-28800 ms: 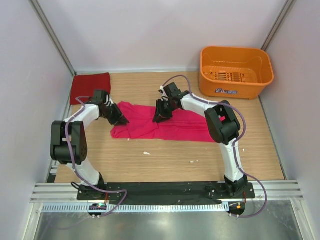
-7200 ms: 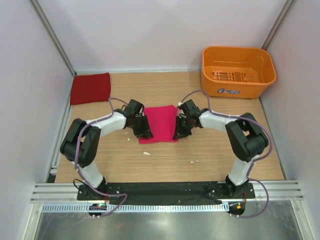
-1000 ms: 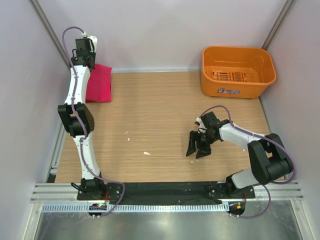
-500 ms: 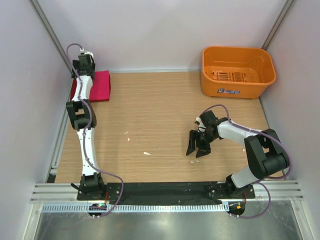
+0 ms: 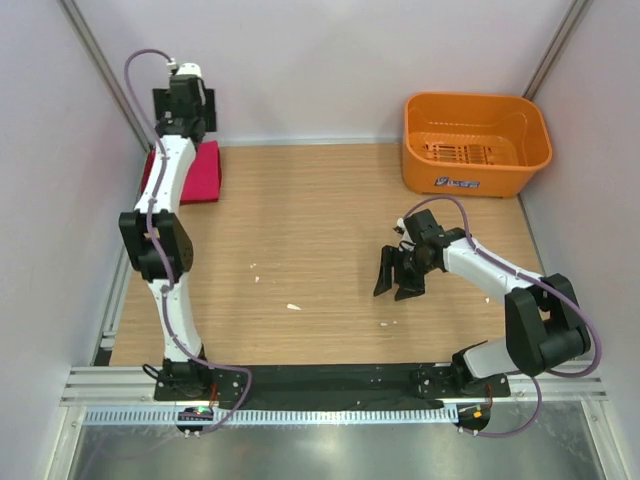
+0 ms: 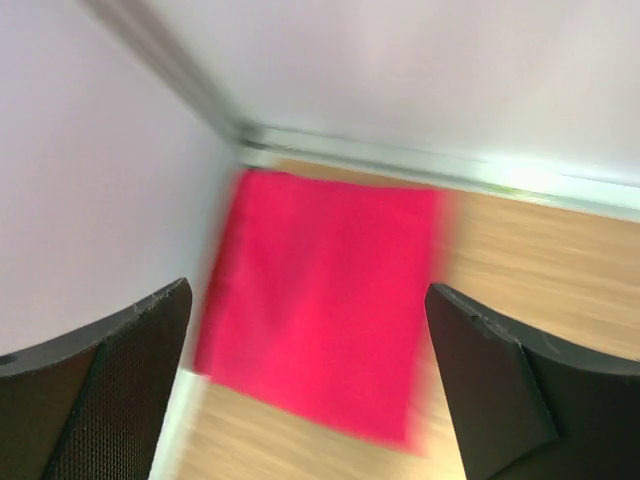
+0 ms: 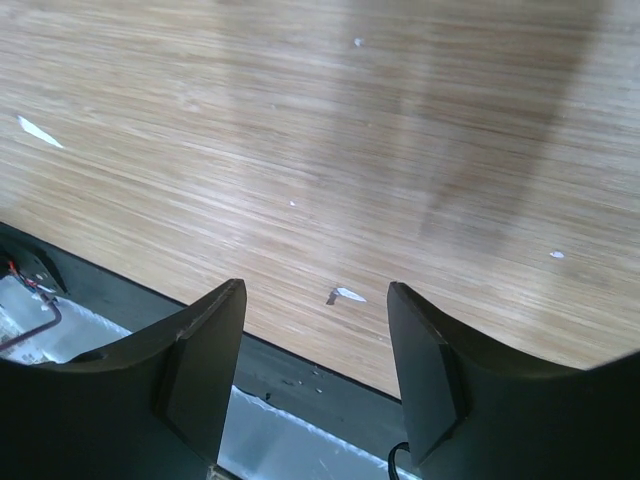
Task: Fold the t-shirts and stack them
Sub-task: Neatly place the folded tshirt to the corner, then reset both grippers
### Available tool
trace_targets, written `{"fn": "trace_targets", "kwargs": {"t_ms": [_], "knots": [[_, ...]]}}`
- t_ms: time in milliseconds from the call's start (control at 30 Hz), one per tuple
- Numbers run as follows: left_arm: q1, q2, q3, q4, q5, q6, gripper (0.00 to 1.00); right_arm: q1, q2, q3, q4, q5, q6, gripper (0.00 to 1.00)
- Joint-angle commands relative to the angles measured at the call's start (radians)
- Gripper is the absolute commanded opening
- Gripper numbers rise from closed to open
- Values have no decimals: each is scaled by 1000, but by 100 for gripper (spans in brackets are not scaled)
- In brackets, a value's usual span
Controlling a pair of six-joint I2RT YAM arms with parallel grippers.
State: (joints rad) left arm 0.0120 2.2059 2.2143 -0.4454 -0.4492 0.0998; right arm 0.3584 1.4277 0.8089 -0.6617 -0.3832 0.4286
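The folded magenta-pink t-shirt (image 5: 203, 172) lies flat in the table's far left corner. To the left of my left arm a darker red edge (image 5: 148, 181) of the crimson t-shirt shows from under it. My left gripper (image 5: 183, 118) hovers above this stack, open, with nothing between its fingers. In the left wrist view the pink t-shirt (image 6: 330, 270) is a blurred rectangle below the spread left gripper (image 6: 308, 300). My right gripper (image 5: 396, 284) hangs open and empty over bare wood right of centre, fingers pointing down; the right gripper (image 7: 315, 295) frames tabletop and the black base rail.
An orange plastic basket (image 5: 470, 140) stands at the far right corner. Small white scraps (image 5: 293, 306) lie on the wood, one of them (image 7: 348, 294) under the right gripper. Walls close in the left, back and right sides. The black base rail (image 5: 320, 380) runs along the near edge.
The left gripper has opened, let go of the pink t-shirt on the corner stack, and risen above it. The right gripper has shifted to the right and toward the near edge.
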Motion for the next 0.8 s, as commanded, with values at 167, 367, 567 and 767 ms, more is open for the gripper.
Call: {"fn": "trace_targets", "kwargs": {"t_ms": [167,367,567,767], "knots": [[-356,-590,-706,-2,432,-630,100,-3,-153,17,25,55,74,70],[-645,-901,-1183,180,540,-906,100,-12,-231,-66,71,112,145,89],[-822,-1178,-1596,440,564,-1164,100,-32,-320,-143,89,121,171,100],[-888,-1541,-1964,784,514,-1468,100,-33,-447,-339,206,60,271,100]]}}
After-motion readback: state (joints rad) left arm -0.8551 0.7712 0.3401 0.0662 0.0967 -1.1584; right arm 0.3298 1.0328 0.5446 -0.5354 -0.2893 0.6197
